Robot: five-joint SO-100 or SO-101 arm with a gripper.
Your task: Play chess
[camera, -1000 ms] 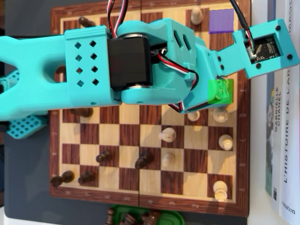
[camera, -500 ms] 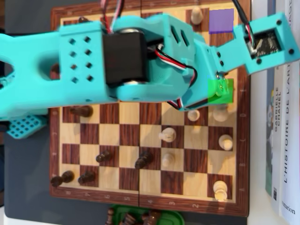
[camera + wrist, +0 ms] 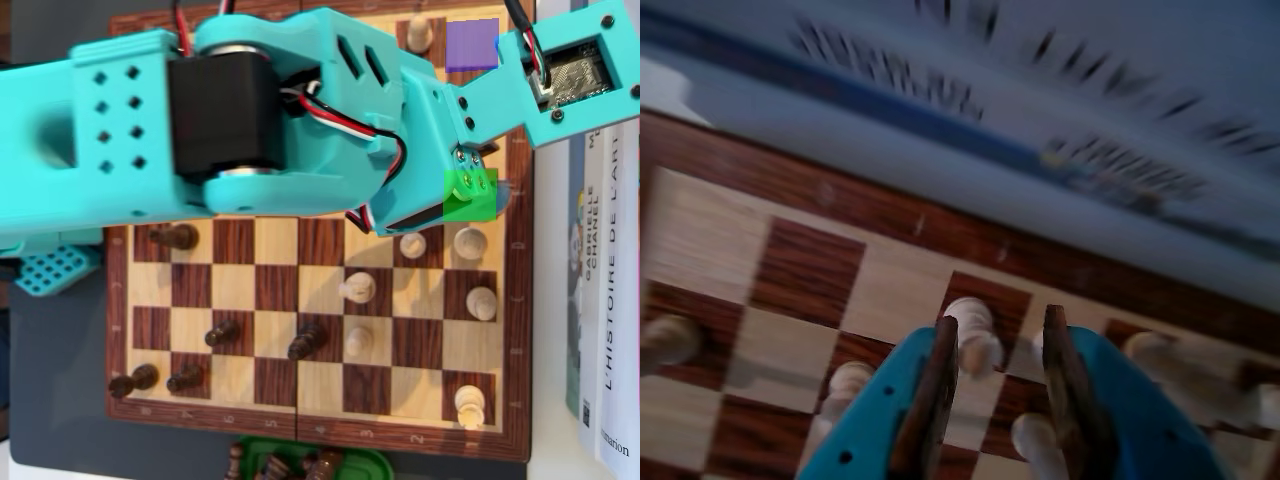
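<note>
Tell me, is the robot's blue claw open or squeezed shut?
Open. In the wrist view the turquoise two-finger gripper has a clear gap between its brown-lined fingers, with a pale wooden chess piece visible between them, not visibly pinched.

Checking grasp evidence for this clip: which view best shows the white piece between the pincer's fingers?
The wrist view: the white piece stands between the open pincer fingers, on a dark square, though blurred. In the overhead view the arm hides that piece and the fingertips.
</note>
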